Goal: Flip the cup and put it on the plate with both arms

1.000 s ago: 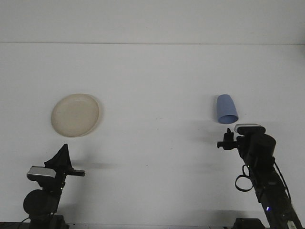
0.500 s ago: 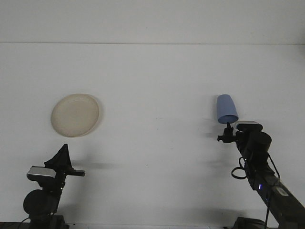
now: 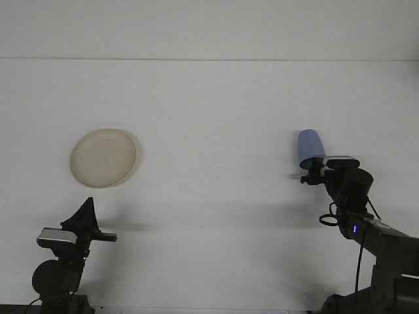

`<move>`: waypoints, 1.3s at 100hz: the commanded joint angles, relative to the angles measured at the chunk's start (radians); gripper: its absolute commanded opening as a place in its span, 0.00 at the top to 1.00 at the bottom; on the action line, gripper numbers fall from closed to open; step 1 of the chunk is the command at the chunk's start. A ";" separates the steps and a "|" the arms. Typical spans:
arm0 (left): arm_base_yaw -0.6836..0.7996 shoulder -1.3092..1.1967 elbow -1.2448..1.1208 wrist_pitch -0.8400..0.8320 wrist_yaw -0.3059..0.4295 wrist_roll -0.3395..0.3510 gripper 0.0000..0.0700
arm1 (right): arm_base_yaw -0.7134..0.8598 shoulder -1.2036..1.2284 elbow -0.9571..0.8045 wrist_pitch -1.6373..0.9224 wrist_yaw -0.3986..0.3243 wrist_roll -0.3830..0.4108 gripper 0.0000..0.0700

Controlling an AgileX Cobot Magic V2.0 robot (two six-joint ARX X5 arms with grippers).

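A blue cup (image 3: 309,146) lies on its side on the white table at the right, its mouth turned toward me. My right gripper (image 3: 312,174) is at the cup's near rim, partly covering it; the view does not show how it stands. A cream plate (image 3: 104,157) rests on the table at the left. My left gripper (image 3: 86,214) stays low at the near left, in front of the plate and well apart from it, seen edge-on as a dark wedge.
The white table (image 3: 209,118) runs back to a pale wall. My right arm (image 3: 386,242) reaches in from the lower right corner, with a cable looped beside its wrist.
My right gripper has moved forward and down to the cup's near rim, with the arm stretching out. The left arm, the cup and the plate have not moved.
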 commanded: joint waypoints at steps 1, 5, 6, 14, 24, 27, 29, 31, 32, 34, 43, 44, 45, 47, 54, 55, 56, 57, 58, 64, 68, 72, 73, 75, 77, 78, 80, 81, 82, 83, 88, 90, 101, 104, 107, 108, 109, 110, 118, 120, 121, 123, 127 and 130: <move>-0.001 -0.002 -0.019 0.011 -0.002 -0.002 0.98 | -0.001 0.049 0.029 0.022 -0.012 -0.013 0.43; -0.001 -0.002 -0.019 0.011 -0.002 -0.002 0.98 | -0.001 0.067 0.039 0.035 -0.022 -0.013 0.43; -0.001 -0.002 -0.019 0.011 -0.002 -0.002 0.98 | -0.001 0.071 0.041 0.039 -0.024 -0.013 0.43; -0.001 -0.002 -0.019 0.011 -0.002 -0.002 0.98 | -0.001 0.101 0.061 0.058 -0.030 -0.013 0.43; -0.001 -0.002 -0.019 0.011 -0.002 -0.002 0.98 | -0.001 0.122 0.081 0.057 -0.037 -0.015 0.44; -0.001 -0.002 -0.019 0.011 -0.002 -0.002 0.98 | -0.001 0.123 0.083 0.057 -0.037 -0.017 0.47; -0.001 -0.002 -0.019 0.011 -0.002 -0.002 0.98 | -0.001 0.123 0.084 0.057 -0.039 -0.019 0.51; -0.001 -0.002 -0.019 0.011 -0.002 -0.002 0.98 | -0.001 0.123 0.085 0.057 -0.042 -0.022 0.56; -0.001 -0.002 -0.019 0.011 -0.002 -0.002 0.98 | -0.001 0.123 0.085 0.058 -0.045 -0.024 0.59; -0.001 -0.002 -0.019 0.011 -0.002 -0.002 0.98 | -0.001 0.123 0.086 0.059 -0.054 -0.027 0.65; -0.001 -0.002 -0.019 0.011 -0.002 -0.002 0.98 | -0.001 0.123 0.087 0.063 -0.064 -0.039 0.96; -0.001 -0.002 -0.019 0.011 -0.002 -0.002 0.98 | -0.001 0.123 0.087 0.063 -0.064 -0.039 1.00; -0.001 -0.002 -0.019 0.011 -0.002 -0.002 0.98 | -0.001 0.123 0.087 0.063 -0.064 -0.039 1.00; -0.001 -0.002 -0.019 0.011 -0.002 -0.002 0.98 | -0.001 0.123 0.087 0.062 -0.063 -0.039 1.00; -0.001 -0.002 -0.019 0.011 -0.002 -0.002 0.98 | -0.001 0.123 0.087 0.060 -0.063 -0.039 1.00; -0.001 -0.002 -0.019 0.011 -0.002 -0.002 0.98 | -0.001 0.123 0.087 0.060 -0.063 -0.039 1.00; -0.001 -0.002 -0.019 0.011 -0.002 -0.002 0.98 | -0.001 0.122 0.087 0.060 -0.063 -0.039 1.00; -0.001 -0.002 -0.019 0.011 -0.002 -0.002 0.98 | -0.001 0.122 0.087 0.060 -0.063 -0.039 1.00; -0.001 -0.002 -0.019 0.011 -0.002 -0.002 0.98 | -0.001 0.121 0.087 0.060 -0.063 -0.039 1.00; -0.001 -0.002 -0.019 0.011 -0.002 -0.002 0.98 | -0.001 0.116 0.087 0.060 -0.063 -0.037 1.00; -0.001 -0.002 -0.019 0.011 -0.002 -0.002 0.98 | -0.001 0.107 0.087 0.055 -0.063 -0.037 1.00; -0.001 -0.002 -0.019 0.011 -0.002 -0.002 0.98 | -0.001 0.093 0.087 0.044 -0.063 -0.037 1.00; -0.001 -0.002 -0.019 0.011 -0.002 -0.002 0.98 | -0.001 0.089 0.087 0.040 -0.063 -0.037 1.00; -0.001 -0.002 -0.019 0.011 -0.002 -0.002 0.98 | 0.000 0.079 0.087 0.031 -0.063 -0.037 1.00; -0.001 -0.002 -0.019 0.011 -0.002 -0.002 0.98 | 0.001 0.069 0.087 0.019 -0.063 -0.037 1.00; -0.001 -0.002 -0.019 0.011 -0.002 -0.002 0.98 | 0.002 0.063 0.087 0.014 -0.063 -0.037 1.00; -0.001 -0.002 -0.019 0.011 -0.002 -0.002 0.98 | 0.003 0.049 0.087 0.000 -0.061 -0.037 1.00; -0.001 -0.002 -0.019 0.011 -0.002 -0.002 0.98 | 0.003 0.042 0.087 -0.007 -0.059 -0.037 1.00; -0.001 -0.002 -0.019 0.011 -0.002 -0.002 0.98 | 0.005 0.034 0.087 -0.015 -0.057 -0.037 1.00; -0.001 -0.002 -0.019 0.011 -0.002 -0.002 0.98 | 0.005 0.026 0.087 -0.022 -0.055 -0.037 1.00; -0.001 -0.002 -0.019 0.011 -0.002 -0.002 0.98 | 0.014 -0.018 0.087 -0.063 -0.039 -0.037 1.00; -0.001 -0.002 -0.019 0.011 -0.002 -0.002 0.98 | 0.018 -0.036 0.087 -0.079 -0.030 -0.037 1.00; -0.001 -0.002 -0.019 0.011 -0.002 -0.002 0.98 | 0.047 -0.159 0.087 -0.190 0.019 -0.015 1.00; -0.001 -0.002 -0.019 0.011 -0.002 -0.002 0.98 | 0.057 -0.195 0.087 -0.227 0.029 -0.003 1.00; -0.001 -0.002 -0.019 0.011 -0.002 -0.002 0.98 | 0.069 -0.233 0.087 -0.272 0.042 0.005 1.00; -0.001 -0.002 -0.019 0.011 -0.002 -0.002 0.98 | 0.073 -0.246 0.087 -0.286 0.049 0.009 1.00; -0.001 -0.002 -0.019 0.011 -0.002 -0.002 0.98 | 0.078 -0.259 0.087 -0.302 0.055 0.013 1.00; -0.001 -0.002 -0.019 0.011 -0.002 -0.002 0.98 | 0.083 -0.272 0.087 -0.317 0.061 0.018 1.00; -0.001 -0.002 -0.019 0.011 -0.002 -0.002 0.98 | 0.131 -0.379 0.087 -0.440 0.114 0.023 1.00; -0.001 -0.002 -0.019 0.011 -0.002 -0.002 0.98 | 0.146 -0.408 0.087 -0.471 0.132 0.023 1.00; -0.001 -0.002 -0.019 0.011 -0.002 -0.002 0.98 | 0.153 -0.421 0.087 -0.484 0.139 0.023 1.00; -0.001 -0.002 -0.019 0.011 -0.002 -0.002 0.98 | 0.168 -0.449 0.087 -0.511 0.155 0.023 1.00; -0.001 -0.002 -0.019 0.011 -0.002 -0.002 0.98 | 0.198 -0.504 0.087 -0.564 0.186 0.033 1.00; -0.001 -0.002 -0.019 0.011 -0.002 -0.002 0.98 | 0.221 -0.544 0.087 -0.602 0.205 0.050 1.00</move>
